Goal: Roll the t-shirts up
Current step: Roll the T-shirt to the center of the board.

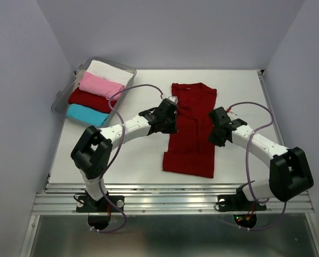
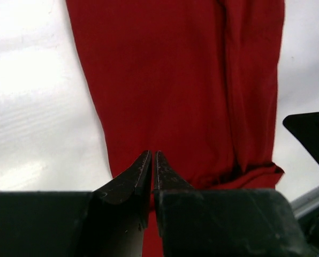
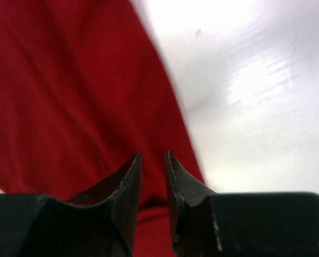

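Observation:
A large dark red t-shirt (image 1: 191, 134) lies flat in the middle of the table, folded into a long strip, with its collar at the far end. My left gripper (image 1: 169, 123) hovers over the strip's left edge near its middle. In the left wrist view the left gripper (image 2: 152, 153) has its jaws shut, with the shirt (image 2: 191, 80) below them. My right gripper (image 1: 216, 136) is over the strip's right edge. In the blurred right wrist view the right gripper (image 3: 153, 155) has its jaws a narrow gap apart above the shirt (image 3: 68, 80).
A clear plastic tub (image 1: 62, 99) at the far left holds rolled white (image 1: 110, 70), pink (image 1: 99, 84), dark red (image 1: 90, 99) and cyan (image 1: 85, 113) shirts. A metal rail (image 1: 170, 195) runs along the near table edge. Walls close in on three sides.

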